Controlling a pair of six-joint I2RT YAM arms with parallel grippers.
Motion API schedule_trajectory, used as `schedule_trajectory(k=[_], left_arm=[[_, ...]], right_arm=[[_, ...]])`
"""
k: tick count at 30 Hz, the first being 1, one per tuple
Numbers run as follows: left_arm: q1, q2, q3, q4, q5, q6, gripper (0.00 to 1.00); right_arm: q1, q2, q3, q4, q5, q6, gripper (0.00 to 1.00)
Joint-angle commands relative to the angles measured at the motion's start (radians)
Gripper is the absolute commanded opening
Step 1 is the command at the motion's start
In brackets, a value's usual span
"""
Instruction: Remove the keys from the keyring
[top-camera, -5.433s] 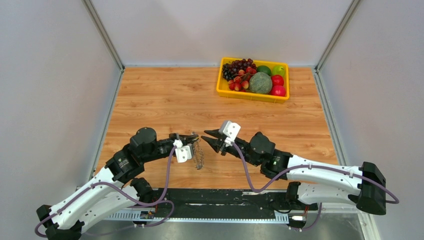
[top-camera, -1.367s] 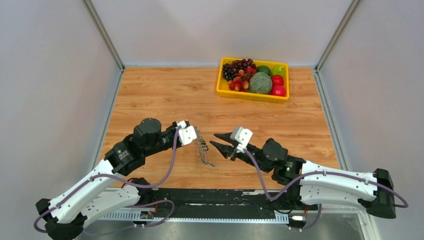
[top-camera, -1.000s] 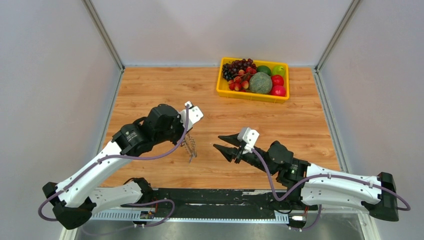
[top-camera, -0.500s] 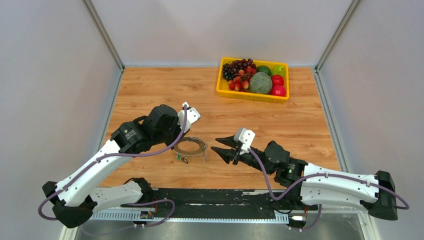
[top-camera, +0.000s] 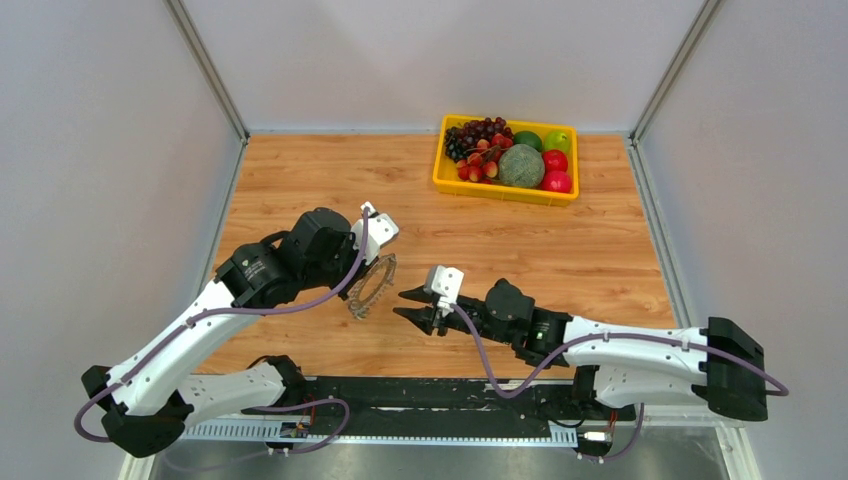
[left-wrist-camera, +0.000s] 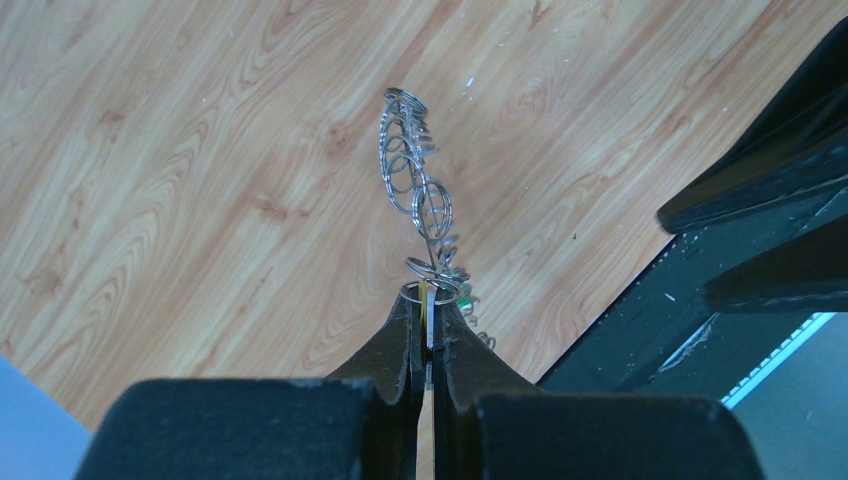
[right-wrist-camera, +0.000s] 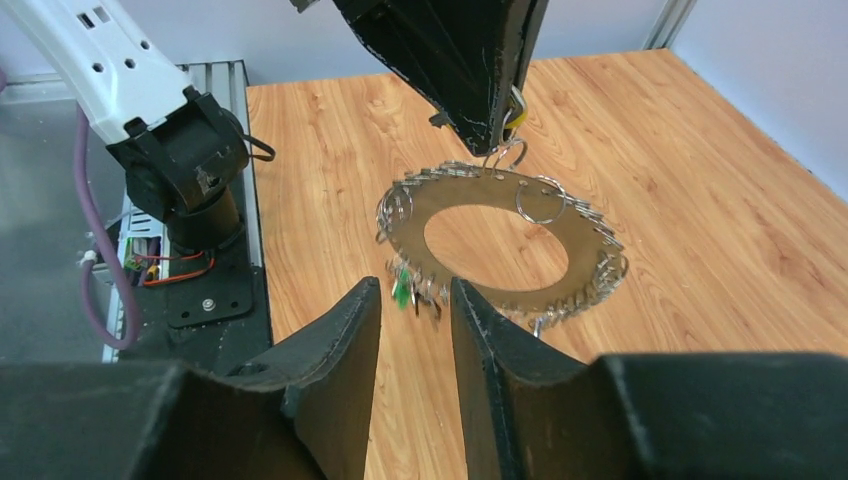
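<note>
The keyring (top-camera: 370, 287) is a flat grey metal ring fringed with small wire loops. It hangs tilted above the wood table from my left gripper (top-camera: 374, 262). In the left wrist view that gripper (left-wrist-camera: 428, 300) is shut on the ring's rim, with the ring (left-wrist-camera: 415, 190) edge-on and a yellow sliver between the jaws. My right gripper (top-camera: 400, 304) is open just right of the ring. In the right wrist view the gripper (right-wrist-camera: 415, 290) is open and empty. A green key (right-wrist-camera: 401, 290) and small metal keys hang from the ring (right-wrist-camera: 590, 250) in line with its gap.
A yellow basket (top-camera: 440, 170) of fruit stands at the far right of the table. The black base rail (top-camera: 430, 400) runs along the near edge. The left arm's base (right-wrist-camera: 190, 170) and cables show at the left of the right wrist view.
The ring has gone from lying nearly flat to hanging tilted from my left gripper. My right gripper has moved left, close to the ring's lower edge.
</note>
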Motion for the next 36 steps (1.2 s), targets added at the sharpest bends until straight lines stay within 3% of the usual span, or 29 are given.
schedule_trajectory(k=[1, 14, 29, 36], left_arm=[[-0.001, 0.003, 0.060, 0.009, 0.023, -0.048, 0.00], [-0.001, 0.045, 0.102, -0.047, 0.091, -0.115, 0.00], [-0.003, 0.043, 0.118, -0.053, 0.131, -0.153, 0.00], [-0.002, 0.040, 0.121, -0.048, 0.158, -0.156, 0.00]], right_arm=[[0.003, 0.067, 0.061, 0.148, -0.005, -0.056, 0.36], [0.003, 0.185, 0.076, 0.319, 0.076, -0.143, 0.35], [0.003, 0.247, 0.097, 0.339, 0.083, -0.132, 0.34], [0.002, 0.260, 0.101, 0.337, 0.078, -0.131, 0.26]])
